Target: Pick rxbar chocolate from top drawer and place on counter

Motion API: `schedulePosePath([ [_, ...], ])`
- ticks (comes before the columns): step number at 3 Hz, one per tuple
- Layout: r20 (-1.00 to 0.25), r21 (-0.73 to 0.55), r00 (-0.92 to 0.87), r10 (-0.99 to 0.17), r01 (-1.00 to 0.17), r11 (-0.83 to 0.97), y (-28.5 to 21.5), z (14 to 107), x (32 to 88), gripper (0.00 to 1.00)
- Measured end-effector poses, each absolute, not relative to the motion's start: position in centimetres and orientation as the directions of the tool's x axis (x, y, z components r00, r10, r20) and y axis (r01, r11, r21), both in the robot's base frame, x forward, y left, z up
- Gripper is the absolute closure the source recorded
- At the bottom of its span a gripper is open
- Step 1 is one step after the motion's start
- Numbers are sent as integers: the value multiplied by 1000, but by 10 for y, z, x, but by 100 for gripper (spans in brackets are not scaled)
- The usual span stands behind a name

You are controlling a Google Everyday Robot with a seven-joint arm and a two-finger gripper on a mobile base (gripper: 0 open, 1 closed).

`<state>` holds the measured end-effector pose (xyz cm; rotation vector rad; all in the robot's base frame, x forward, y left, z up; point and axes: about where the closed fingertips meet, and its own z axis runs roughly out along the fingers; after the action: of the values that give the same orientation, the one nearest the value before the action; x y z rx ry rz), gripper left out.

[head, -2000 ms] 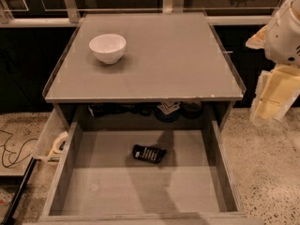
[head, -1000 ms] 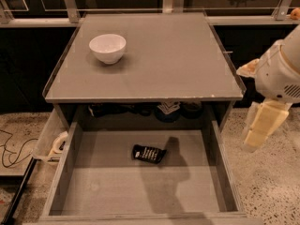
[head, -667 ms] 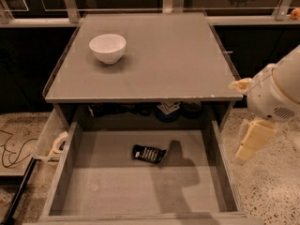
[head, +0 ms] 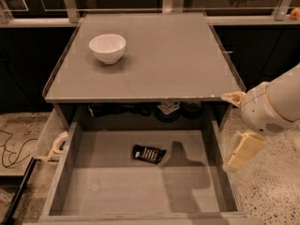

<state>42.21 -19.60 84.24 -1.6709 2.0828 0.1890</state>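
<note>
The rxbar chocolate (head: pixel 148 154), a small flat black wrapper with white print, lies on the bare bottom of the open top drawer (head: pixel 117 191), near its middle and toward the back. The counter (head: pixel 159 60) is the broad grey top above the drawer. My gripper (head: pixel 243 150) hangs at the right, just outside the drawer's right wall, pointing down, well to the right of the bar and holding nothing that I can see. The arm's white rounded body (head: pixel 274 108) sits above it.
A white bowl (head: pixel 107 48) stands on the counter's back left. Dark items with white patterns (head: pixel 168 108) sit under the counter behind the drawer. A narrow pale side tray with a tape roll (head: pixel 59 142) sticks out at the left. Speckled floor lies at the right.
The arm has come down and to the left, from beside the counter's right edge to beside the drawer's right wall. The bar and the bowl have not moved.
</note>
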Motion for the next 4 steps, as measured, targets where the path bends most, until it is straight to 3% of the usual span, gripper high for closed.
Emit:
schedulePosePath([
  [1,-432,-176,-156,-888,-951,253,-196,842,422,0],
  [4,-734,-145,-112,-670,-938,315,-153,751,481,0],
])
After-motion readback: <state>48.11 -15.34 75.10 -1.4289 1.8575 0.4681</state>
